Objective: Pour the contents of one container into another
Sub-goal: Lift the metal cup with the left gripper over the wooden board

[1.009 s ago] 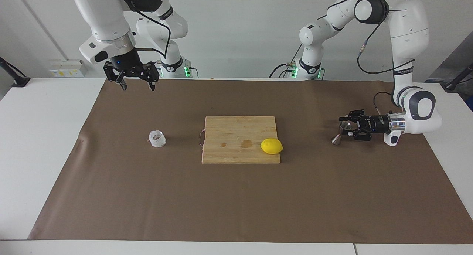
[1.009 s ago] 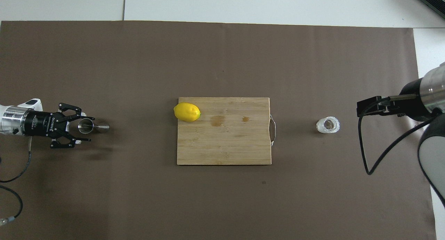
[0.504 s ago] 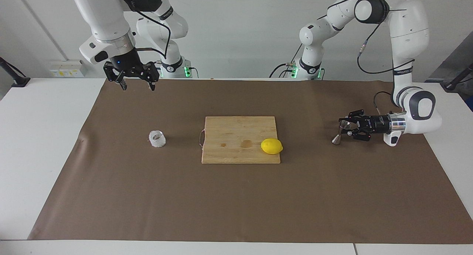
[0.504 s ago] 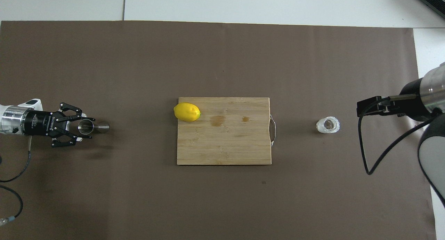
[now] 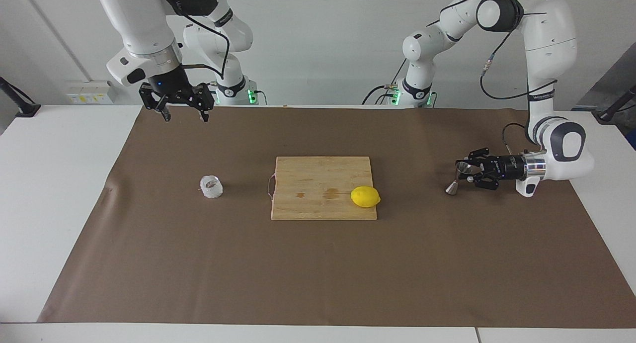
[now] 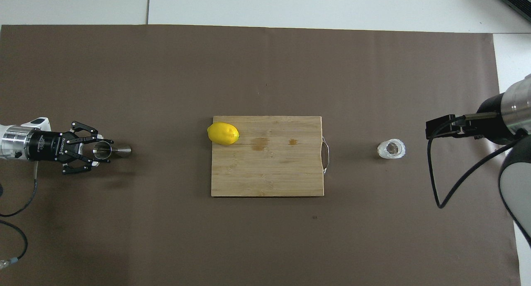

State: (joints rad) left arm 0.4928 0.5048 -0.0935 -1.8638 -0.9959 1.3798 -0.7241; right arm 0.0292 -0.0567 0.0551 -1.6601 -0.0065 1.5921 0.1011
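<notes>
The steel hourglass jigger [image 5: 456, 178] stands on the brown mat toward the left arm's end; it also shows in the overhead view [image 6: 118, 151]. My left gripper [image 5: 466, 172] lies level and low, its fingers [image 6: 107, 141] closed against the jigger's upper cone. The squat frosted glass cup [image 5: 211, 186] stands alone on the mat toward the right arm's end, also seen in the overhead view [image 6: 391, 149]. My right gripper [image 5: 183, 113] hangs open and empty, high over the mat toward the right arm's end, well apart from the cup.
A wooden cutting board [image 5: 313, 184] with a metal handle lies mid-table between cup and jigger. A yellow lemon [image 5: 365, 196] rests on the board's corner toward the jigger. The brown mat [image 5: 318, 273] covers most of the white table.
My left gripper's fingers have drawn in from wide open onto the jigger's upper cone. The right arm has stayed still.
</notes>
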